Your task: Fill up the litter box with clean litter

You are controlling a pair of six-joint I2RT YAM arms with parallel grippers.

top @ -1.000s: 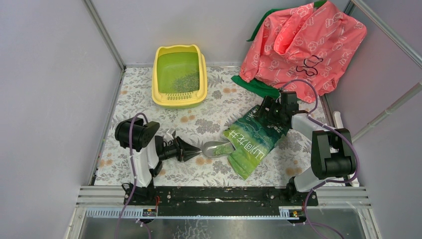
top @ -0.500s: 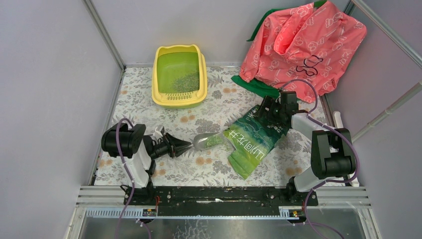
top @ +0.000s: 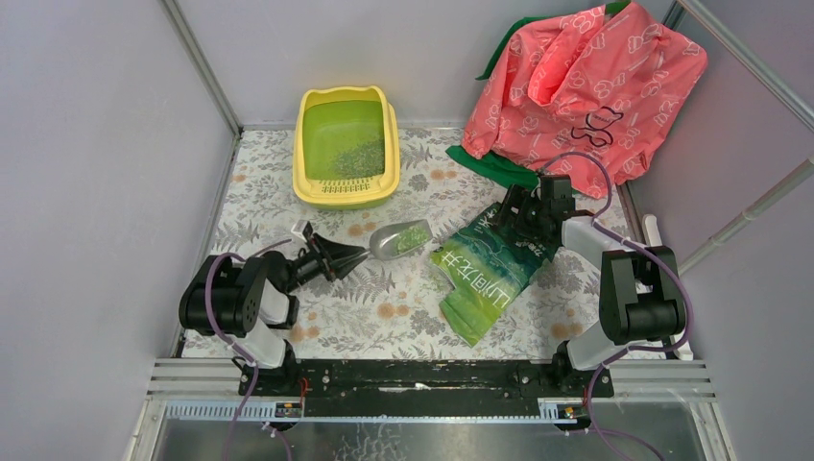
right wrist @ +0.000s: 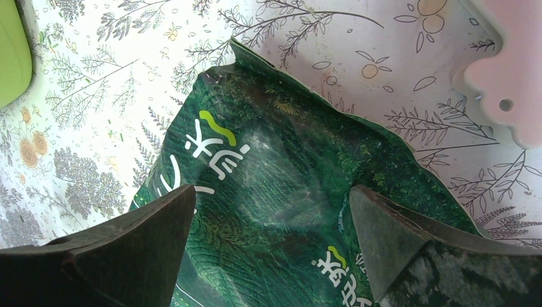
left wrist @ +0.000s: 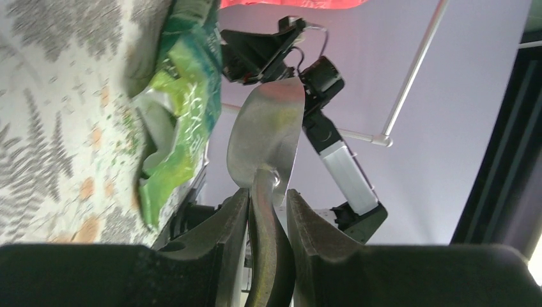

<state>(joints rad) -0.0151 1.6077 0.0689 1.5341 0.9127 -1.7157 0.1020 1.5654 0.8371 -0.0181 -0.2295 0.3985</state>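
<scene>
At mid floral desk (top: 384,307) | left hand (left wrist: 267,198) clenched on silvery metal scoop (top: 401,238) carrying green-grey litter granules (top: 414,234) | right hand (right wrist: 270,192) splayed wide over glossy green bag (top: 485,274) | yellow plastic litter box (top: 307,182) at far-left, well apart | risk: tilted scoop spills granules short of box.

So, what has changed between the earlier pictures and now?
The left claw, shut on the scoop of clean litter, carried it away from the green bag, toward the litter box. The open right claw at the bag and the litter box stayed put.
</scene>
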